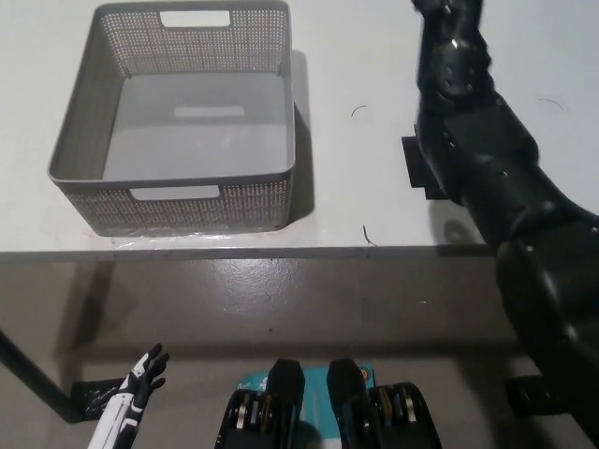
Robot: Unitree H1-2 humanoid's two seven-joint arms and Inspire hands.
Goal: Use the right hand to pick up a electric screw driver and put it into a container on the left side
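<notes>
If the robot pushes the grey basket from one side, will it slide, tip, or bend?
The grey basket would probably slide rather than tip: it looks low and wide with a flat base. Its perforated walls and empty inside suggest it is light. The thin walls may flex slightly.

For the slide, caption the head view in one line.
Black right arm stretches across the white table, hand out of frame; grey basket sits empty; white left hand hangs low.

We see a bright, evenly lit desk (356, 56); the basket (173, 201) throws a soft shadow rightward, the floor below is dimmer, focus slightly soft.
</notes>
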